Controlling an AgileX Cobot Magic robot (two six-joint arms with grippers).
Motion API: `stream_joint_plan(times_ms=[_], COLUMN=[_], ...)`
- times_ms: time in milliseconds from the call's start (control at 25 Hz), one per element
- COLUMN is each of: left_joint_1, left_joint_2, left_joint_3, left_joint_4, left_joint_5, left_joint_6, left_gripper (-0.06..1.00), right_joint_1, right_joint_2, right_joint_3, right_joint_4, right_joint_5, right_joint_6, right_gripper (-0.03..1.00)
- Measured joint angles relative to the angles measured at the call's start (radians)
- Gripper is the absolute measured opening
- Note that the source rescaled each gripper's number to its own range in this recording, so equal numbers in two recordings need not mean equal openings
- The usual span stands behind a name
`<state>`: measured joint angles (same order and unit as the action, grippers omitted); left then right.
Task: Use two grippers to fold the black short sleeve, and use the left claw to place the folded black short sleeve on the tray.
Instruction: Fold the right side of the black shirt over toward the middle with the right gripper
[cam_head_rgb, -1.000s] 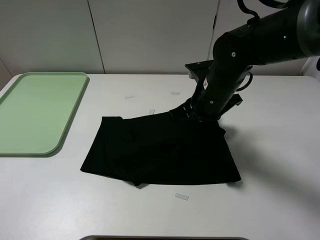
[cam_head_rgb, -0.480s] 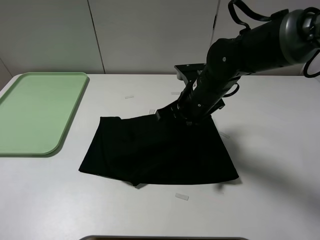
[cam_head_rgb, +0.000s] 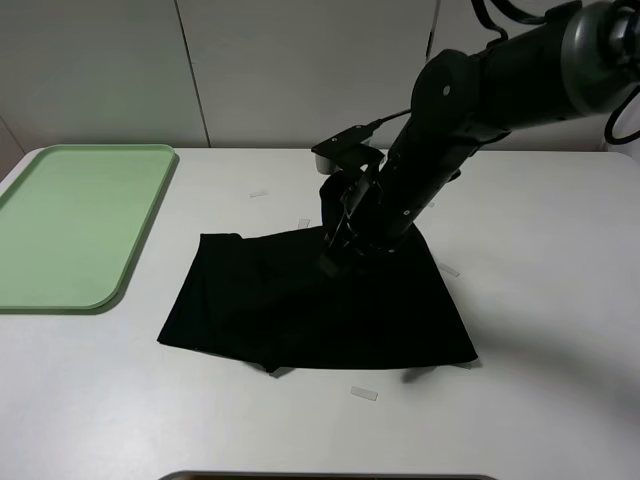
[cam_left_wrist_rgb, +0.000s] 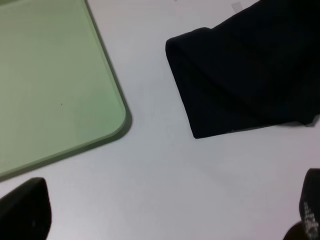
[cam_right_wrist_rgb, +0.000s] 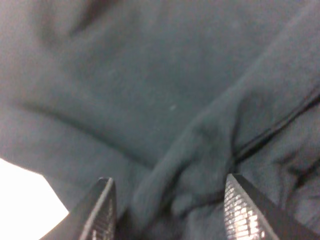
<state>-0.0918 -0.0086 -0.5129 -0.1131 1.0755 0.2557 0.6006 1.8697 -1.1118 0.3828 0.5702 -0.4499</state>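
The black short sleeve lies folded in the middle of the white table. My right gripper hangs over its back edge, reaching down from the right. In the right wrist view its fingers stand apart over a bunched ridge of the black fabric, gripping nothing. The left arm does not show in the high view. The left gripper is wide open and empty above bare table, between the tray and the shirt's near corner. The light green tray lies at the far left.
Small pale tape strips lie on the table: one in front of the shirt, one behind it, one at its right. A white wall closes off the back edge.
My right arm has swung left along the shirt's back edge and its jaws have opened. The fabric it had lifted at the back right now lies bunched.
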Motion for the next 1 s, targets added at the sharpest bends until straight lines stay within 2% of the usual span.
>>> stream_joint_plan(times_ms=[360,520,560,600,640,680,800,840,1000], left_joint_1=[0.0,0.0,0.0,0.0,0.0,0.0,0.0,0.0,0.0], left_joint_2=[0.0,0.0,0.0,0.0,0.0,0.0,0.0,0.0,0.0], left_joint_3=[0.0,0.0,0.0,0.0,0.0,0.0,0.0,0.0,0.0], left_joint_4=[0.001,0.001,0.001,0.001,0.001,0.001,0.01,0.017,0.03], left_joint_5=[0.0,0.0,0.0,0.0,0.0,0.0,0.0,0.0,0.0], left_joint_6=[0.0,0.0,0.0,0.0,0.0,0.0,0.0,0.0,0.0], left_gripper=[1.0,1.0,1.0,1.0,1.0,1.0,1.0,1.0,1.0], right_joint_1=[-0.008,-0.07,-0.095,-0.138,-0.138,-0.152,-0.175,-0.169,-0.108], right_joint_2=[-0.069,-0.069,-0.069,-0.069,-0.069,-0.069,-0.068,-0.068,-0.068], right_joint_3=[-0.134,-0.139,-0.134,-0.104,-0.104,-0.082,-0.011,0.032,0.079], right_joint_4=[-0.035,-0.093,-0.128,-0.232,-0.232,-0.282,-0.453,-0.502,-0.505], right_joint_5=[0.233,0.246,0.237,0.194,0.194,0.162,0.063,0.022,-0.011], right_joint_6=[-0.266,-0.267,-0.244,-0.151,-0.151,-0.088,0.135,0.287,0.54], right_gripper=[0.53,0.53,0.53,0.53,0.53,0.53,0.53,0.53,0.53])
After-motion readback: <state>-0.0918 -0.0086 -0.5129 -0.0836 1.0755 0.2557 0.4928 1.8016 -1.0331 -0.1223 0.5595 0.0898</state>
